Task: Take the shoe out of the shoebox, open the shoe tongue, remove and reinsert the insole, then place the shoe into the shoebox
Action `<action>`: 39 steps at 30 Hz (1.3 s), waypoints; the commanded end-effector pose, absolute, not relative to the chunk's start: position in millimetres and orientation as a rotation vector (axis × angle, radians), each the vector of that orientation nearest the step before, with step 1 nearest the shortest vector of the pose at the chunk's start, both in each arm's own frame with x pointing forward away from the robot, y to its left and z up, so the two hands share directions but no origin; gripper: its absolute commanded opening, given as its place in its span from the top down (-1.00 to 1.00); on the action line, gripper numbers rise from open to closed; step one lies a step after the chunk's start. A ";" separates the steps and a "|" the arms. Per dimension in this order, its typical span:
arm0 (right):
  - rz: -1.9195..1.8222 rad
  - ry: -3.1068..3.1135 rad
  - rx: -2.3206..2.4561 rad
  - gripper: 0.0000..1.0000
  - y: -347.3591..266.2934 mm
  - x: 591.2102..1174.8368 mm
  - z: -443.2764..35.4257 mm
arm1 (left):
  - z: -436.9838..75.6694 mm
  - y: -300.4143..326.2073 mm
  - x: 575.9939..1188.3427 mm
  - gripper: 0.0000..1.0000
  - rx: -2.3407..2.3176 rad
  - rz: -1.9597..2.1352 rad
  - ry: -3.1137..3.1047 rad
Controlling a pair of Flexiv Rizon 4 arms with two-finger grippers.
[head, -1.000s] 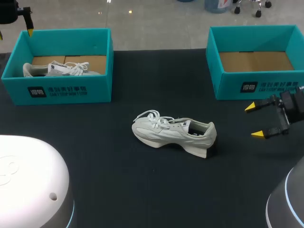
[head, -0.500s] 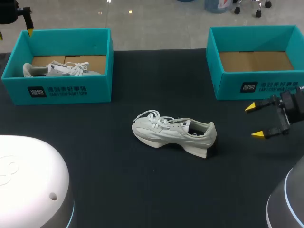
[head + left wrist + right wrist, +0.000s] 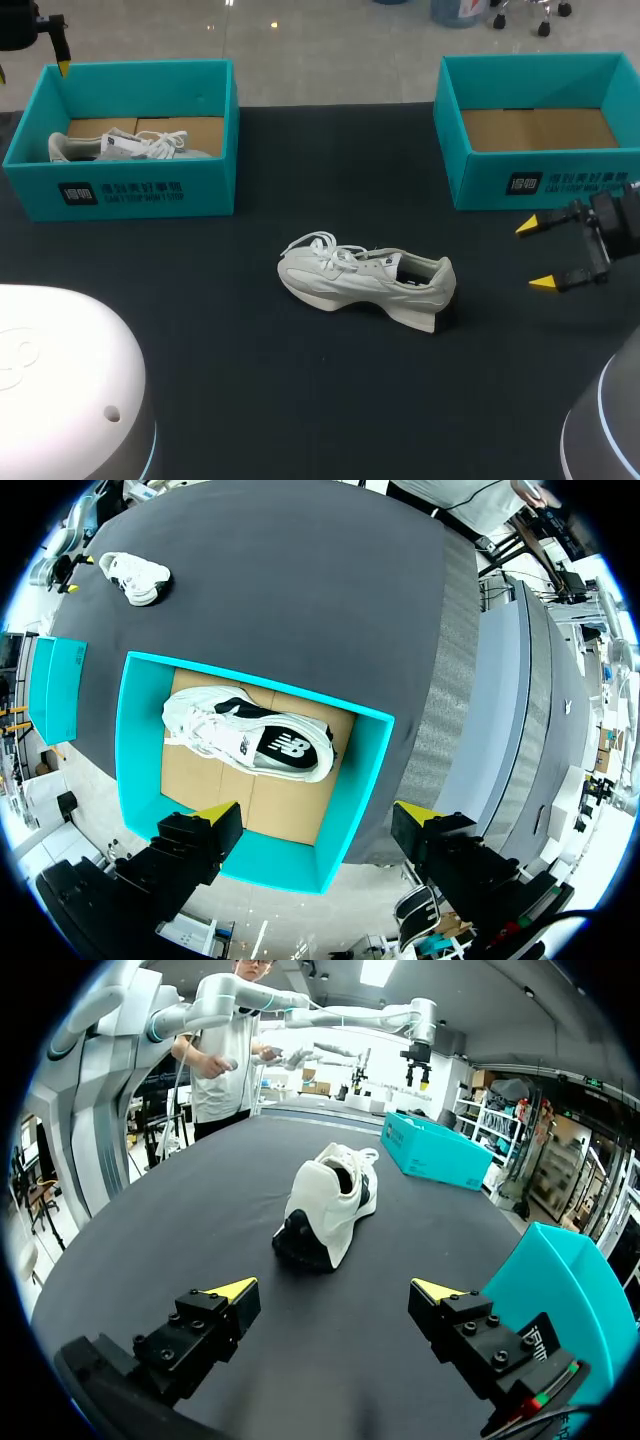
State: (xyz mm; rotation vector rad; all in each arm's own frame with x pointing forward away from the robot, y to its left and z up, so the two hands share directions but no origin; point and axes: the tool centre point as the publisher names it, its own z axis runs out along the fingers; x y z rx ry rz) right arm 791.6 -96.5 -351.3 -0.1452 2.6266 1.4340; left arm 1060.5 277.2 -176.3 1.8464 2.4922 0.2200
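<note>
The dark table (image 3: 250, 380) carries everything, and nearest on it is the white shoe (image 3: 365, 280), out of any box, standing upright on its sole around the middle of the table, well apart from both boxes. Its toe points toward the robot's left and its heel toward the right, the laces lie loose over the front, and the opening at the collar shows dark. Off to the shoe's heel side hangs the right gripper (image 3: 534, 254), low over the table, its two yellow-tipped fingers spread wide with nothing between them. In the right wrist view the shoe sits ahead of the gripper with its heel turned toward it, well clear of the fingers. Farther back on the right stands the right shoebox (image 3: 540, 180), teal, open at the top, its brown cardboard floor showing. Farther back on the left stands the left shoebox (image 3: 120, 195), also teal and open, with a second shoe (image 3: 125, 146) inside it. In the left wrist view this one stands upright on its sole on the cardboard floor, white with a dark panel. Farthest of all, the left gripper (image 3: 318, 815) hangs high above that box at its far left corner, fingers spread wide and touching nothing.
</note>
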 end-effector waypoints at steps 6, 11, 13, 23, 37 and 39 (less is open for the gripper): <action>1.410 2.663 -0.083 -1.00 -91.0 784.9 -356.6 | -176.0 277.2 1059.7 -1.00 1.846 0.224 2.492; 1.393 2.638 0.039 -1.00 -85.0 776.4 -362.5 | -176.0 277.2 1059.7 -1.00 1.846 0.224 2.492; 1.398 2.631 0.077 -1.00 -82.3 772.2 -365.7 | -176.0 277.2 1059.7 -1.00 1.846 0.224 2.492; 1.378 2.586 0.238 -1.00 -62.8 755.0 -372.2 | -176.0 277.2 1059.7 -1.00 1.846 0.224 2.492; 1.326 2.542 0.314 -1.00 -33.1 762.7 -383.4 | -176.0 277.2 1059.7 -1.00 1.846 0.224 2.492; 1.338 2.539 0.323 -1.00 -27.3 760.2 -384.1 | -176.0 277.2 1059.7 -1.00 1.846 0.224 2.492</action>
